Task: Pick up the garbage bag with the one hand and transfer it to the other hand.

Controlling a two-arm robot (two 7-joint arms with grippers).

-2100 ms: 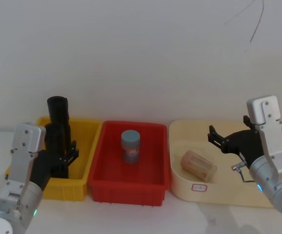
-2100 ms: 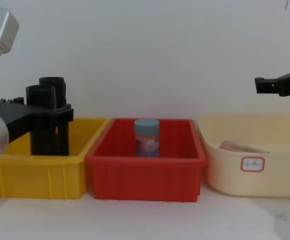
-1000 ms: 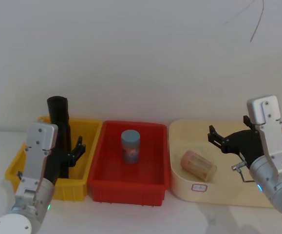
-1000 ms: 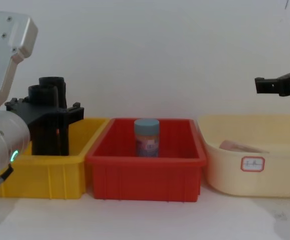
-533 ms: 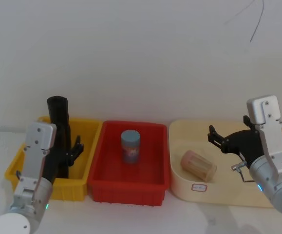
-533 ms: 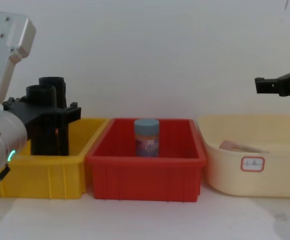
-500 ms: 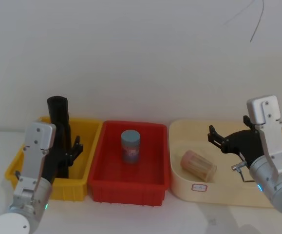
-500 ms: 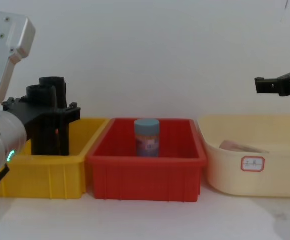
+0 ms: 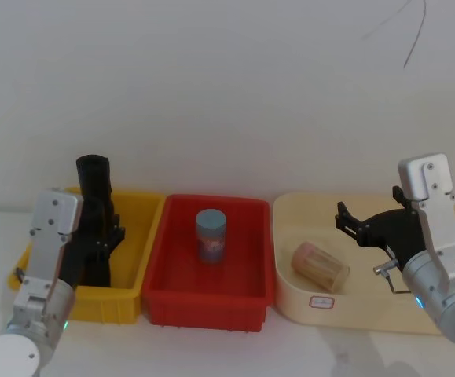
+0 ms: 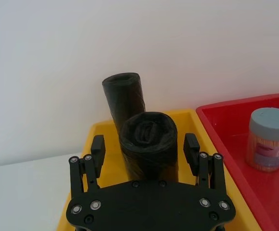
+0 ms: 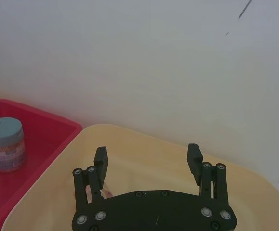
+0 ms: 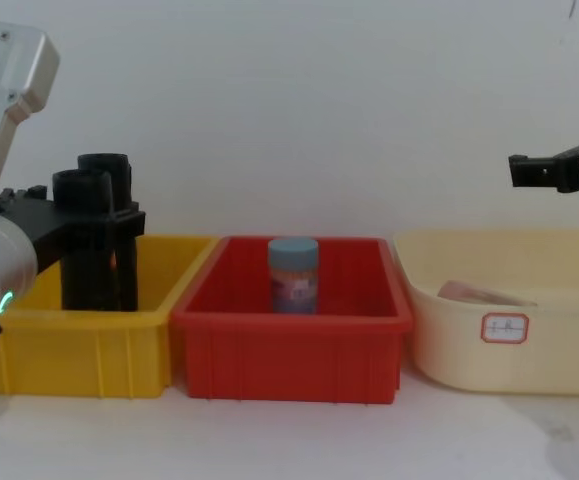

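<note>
Left wrist view: my left gripper (image 10: 144, 148) is spread open with a finger on each side of the garbage bag (image 10: 149, 144), a black roll standing upright. There is a narrow gap at both fingers (image 10: 98, 149), so nothing is gripped. A second black roll (image 10: 124, 96) stands just behind it. Both are in the yellow bin (image 10: 97, 129), which is on the left of the red bin (image 10: 245, 102). A blue-lidded jar (image 10: 270, 139) stands upright inside the red bin.

Right wrist view: my right gripper (image 11: 147, 159) is splayed wide and empty. It is over the cream tray (image 11: 178, 139), on the right of the red bin. A scrap of pink shows past one finger; I cannot tell what it is from here.

Chest view: this gives the height, which the wrist views do not. My left fingers bracket the garbage bag just below its top, well above the yellow bin's rim. The second roll's top shows slightly higher, behind. My right gripper hangs high, clear above the cream tray's rim. The tray carries a small red-edged label (image 12: 506, 327) on its front wall.

Head view: this gives the layout. Yellow bin, red bin and cream tray sit in a row, and the yellow bin touches the red bin. A pinkish jar (image 9: 320, 267) lies on its side in the tray. My left wrist covers part of the garbage bag.
</note>
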